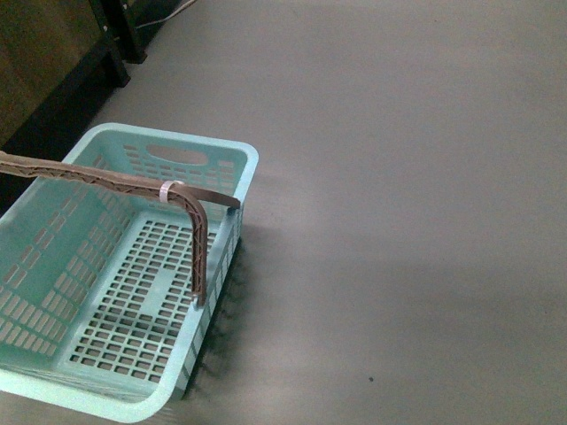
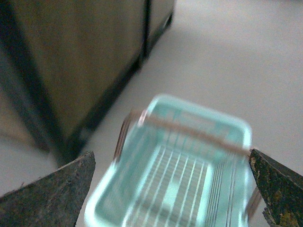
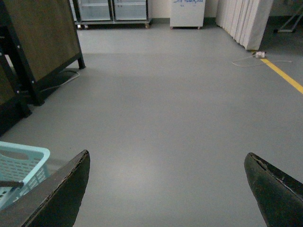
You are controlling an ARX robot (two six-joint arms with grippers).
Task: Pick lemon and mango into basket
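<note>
So, nearest stuff first. Both end effectors are spread wide w/ nothing between them. The left end effector [image 2: 170, 152] points toward the basket [image 1: 168, 135], tho its wrist view is smeared so I can't make out details. The right end effector [image 3: 166, 153] is released too and faces bare floor [image 1: 399, 221], w/ just a corner of the basket at its side.

The basket sits on the floor, near left, and it's empty. Its brown handle [image 1: 202, 252] arches across the top w/ a white band [image 1: 170, 189] on it. The lemon and mango aren't in any view, so no idea where they are rn. Nothing's been put in yet imo.

Further back there's a dark wood cabinet [image 1: 35, 53] far left. Way off in the right wrist view I can see glass-front fridges [image 3: 113, 9], a white curtain [image 3: 244, 19] and a yellow floor line [image 3: 284, 75].

What could go wrong:
- That handle runs right over the drop zone, so fruit could clip it and bounce out.
- Round smooth fruit on an open floor would prob roll off a long way.
- The basket looks light, so a nudge from the left arm could slide it or snag the handle.
- W/ no fruit in sight, either arm could end up reaching blind.
</note>
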